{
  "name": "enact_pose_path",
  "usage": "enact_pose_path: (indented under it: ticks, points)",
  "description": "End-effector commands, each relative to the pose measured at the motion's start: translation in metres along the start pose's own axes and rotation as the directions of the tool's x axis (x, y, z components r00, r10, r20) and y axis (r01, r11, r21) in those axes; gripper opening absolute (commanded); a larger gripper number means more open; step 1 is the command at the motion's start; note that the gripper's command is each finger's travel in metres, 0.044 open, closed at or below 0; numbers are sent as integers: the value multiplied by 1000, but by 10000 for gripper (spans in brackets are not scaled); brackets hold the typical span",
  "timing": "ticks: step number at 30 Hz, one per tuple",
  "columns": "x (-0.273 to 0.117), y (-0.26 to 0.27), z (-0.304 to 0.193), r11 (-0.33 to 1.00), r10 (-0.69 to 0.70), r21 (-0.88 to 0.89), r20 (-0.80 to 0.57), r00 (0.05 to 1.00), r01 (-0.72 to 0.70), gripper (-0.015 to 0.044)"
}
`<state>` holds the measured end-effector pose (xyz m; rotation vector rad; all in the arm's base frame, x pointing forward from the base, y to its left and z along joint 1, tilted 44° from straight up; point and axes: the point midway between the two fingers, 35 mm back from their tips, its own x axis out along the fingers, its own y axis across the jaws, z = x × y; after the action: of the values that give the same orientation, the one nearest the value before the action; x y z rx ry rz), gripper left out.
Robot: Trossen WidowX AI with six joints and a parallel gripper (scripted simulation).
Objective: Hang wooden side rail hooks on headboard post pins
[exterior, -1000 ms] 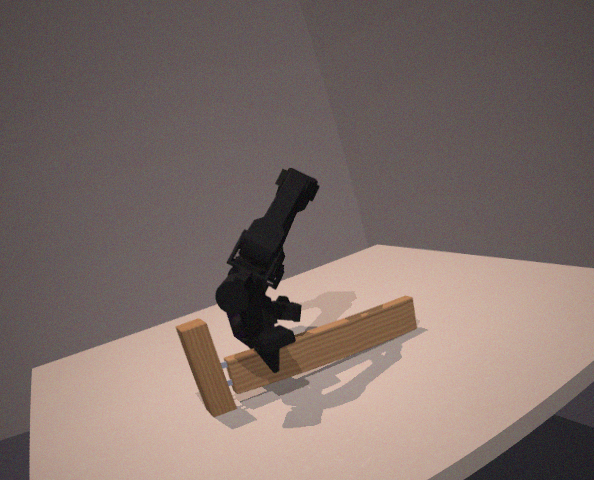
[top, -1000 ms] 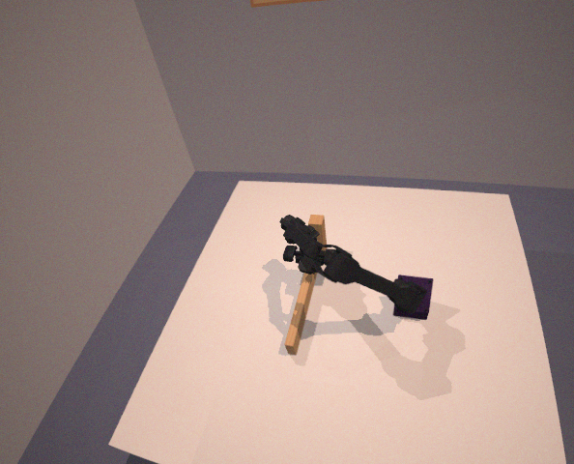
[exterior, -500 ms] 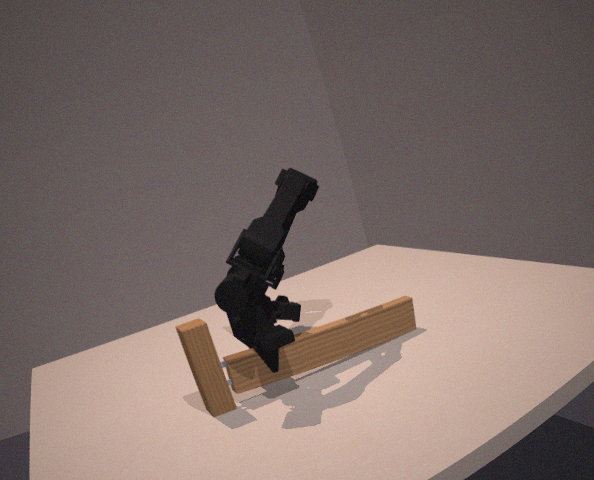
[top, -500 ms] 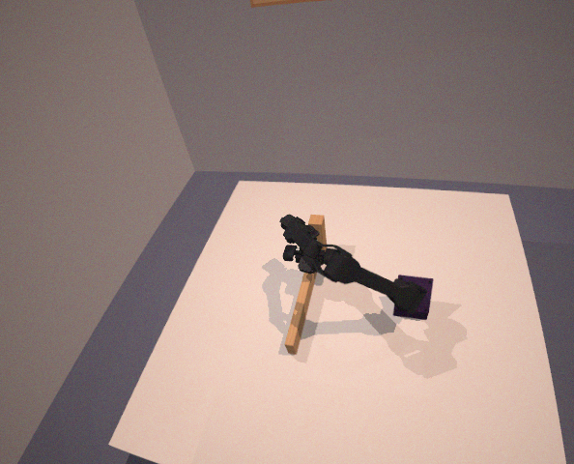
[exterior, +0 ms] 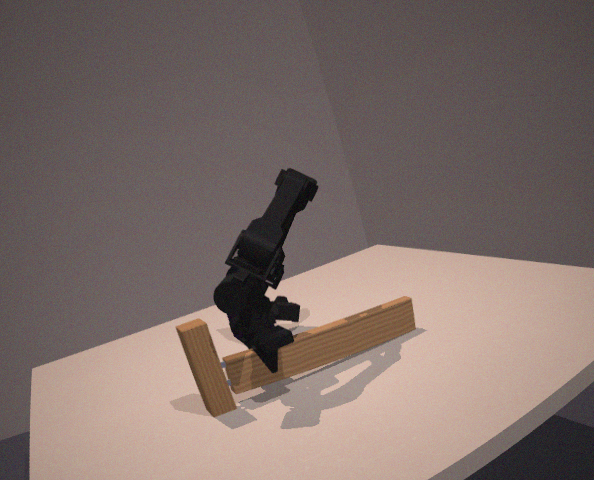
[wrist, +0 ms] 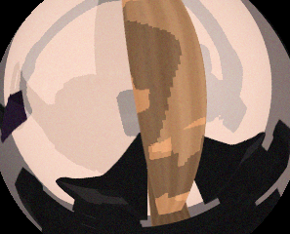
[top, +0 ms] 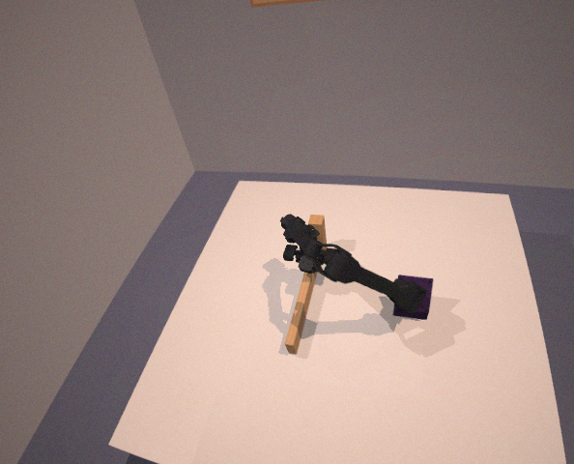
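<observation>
The wooden side rail (top: 301, 302) (exterior: 351, 338) (wrist: 190, 97) stands on its narrow edge, its far end on the table. Its hook end is slightly raised, close to the headboard post (top: 317, 218) (exterior: 205, 369) with a narrow gap between. Bits of the upper steel hook (exterior: 223, 364) and lower steel hook (exterior: 229, 382) show in that gap. The slot and pins are hidden, so I cannot tell whether the hooks sit on the pins. My gripper (exterior: 270, 356) (wrist: 159, 133) is shut on the rail near its hook end, one finger on each side.
The arm's purple base (top: 428, 294) (wrist: 14, 114) stands to the right of the rail in the top view. The black arm (top: 372, 279) reaches from it over the rail, close beside the post. The pale table (top: 217, 390) (exterior: 106, 439) carries everything.
</observation>
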<state>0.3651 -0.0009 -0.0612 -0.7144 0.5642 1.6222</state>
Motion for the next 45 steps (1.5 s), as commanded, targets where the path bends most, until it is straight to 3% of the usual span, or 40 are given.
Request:
enact_pose_path:
  ticks: [1, 45]
  points:
    - [-5, -2, -4, 1000, -13, 0, -7, 1000, 13, 0]
    - [-5, -2, -8, 1000, -13, -1, -7, 1000, 13, 0]
